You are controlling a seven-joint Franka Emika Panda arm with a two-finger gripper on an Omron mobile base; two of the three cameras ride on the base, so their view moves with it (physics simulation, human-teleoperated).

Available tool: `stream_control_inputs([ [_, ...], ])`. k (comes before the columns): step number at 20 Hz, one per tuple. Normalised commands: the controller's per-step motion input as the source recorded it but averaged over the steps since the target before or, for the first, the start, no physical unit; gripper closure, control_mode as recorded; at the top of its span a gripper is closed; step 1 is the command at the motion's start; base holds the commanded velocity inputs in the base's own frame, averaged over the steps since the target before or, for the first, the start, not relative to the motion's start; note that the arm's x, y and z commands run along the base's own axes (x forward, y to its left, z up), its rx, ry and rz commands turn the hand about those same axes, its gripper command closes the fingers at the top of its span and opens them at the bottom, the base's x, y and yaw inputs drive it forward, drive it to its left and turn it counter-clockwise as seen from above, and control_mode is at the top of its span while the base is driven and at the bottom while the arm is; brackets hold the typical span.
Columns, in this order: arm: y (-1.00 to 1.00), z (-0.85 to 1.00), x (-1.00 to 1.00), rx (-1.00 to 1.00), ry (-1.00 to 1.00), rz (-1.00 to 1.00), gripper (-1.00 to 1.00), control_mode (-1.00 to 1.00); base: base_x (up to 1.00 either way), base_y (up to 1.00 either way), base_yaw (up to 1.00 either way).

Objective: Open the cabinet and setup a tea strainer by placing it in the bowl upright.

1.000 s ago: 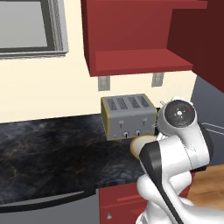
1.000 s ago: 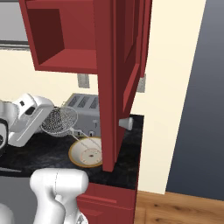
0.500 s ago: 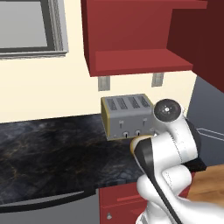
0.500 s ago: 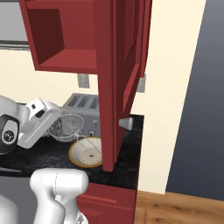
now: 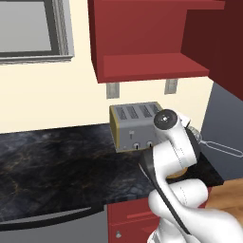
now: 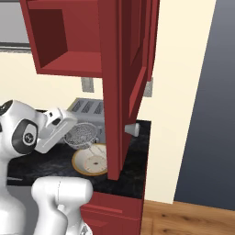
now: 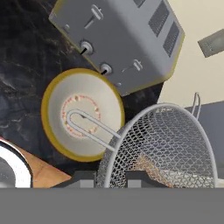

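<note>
While the cabinet (image 6: 124,69) door stands swung wide open, the tool (image 7: 109,177) is closed tight on the tea strainer (image 6: 81,135), gripping it at the rim of the mesh basket. Strainer is held in the air above the bowl (image 6: 89,161), its wire handle loop reaching over the bowl's centre as seen from the hand. Bowl rests on the dark marbled surface (image 5: 57,161), just in front of the silver toaster (image 5: 135,126), near the open door's lower edge.
</note>
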Motion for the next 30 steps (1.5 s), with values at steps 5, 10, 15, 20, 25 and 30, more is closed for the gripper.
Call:
stream_control_inputs([
  [5, -0.09, -0.52, 0.44, 0.02, 0.02, 0.0, 1.0, -1.0, 0.0, 0.0, 0.0],
  [10, 0.0, -0.36, 0.27, 0.08, 0.0, 0.0, 1.0, -1.0, 0.0, 0.0, 0.0],
  [15, 0.0, -0.27, 0.25, 0.07, 0.0, 0.0, 1.0, -1.0, 0.0, 0.0, 0.0],
  [20, -0.01, -0.36, 0.17, 0.01, 0.0, -0.04, 1.0, -1.0, 0.0, 0.0, 0.0],
  [25, 0.0, -0.39, 0.19, 0.0, 0.01, -0.09, 1.0, -1.0, 0.0, 0.0, 0.0],
  [30, 0.0, -0.33, 0.13, 0.0, 0.0, -0.05, 1.0, -1.0, 0.0, 0.0, 0.0],
])
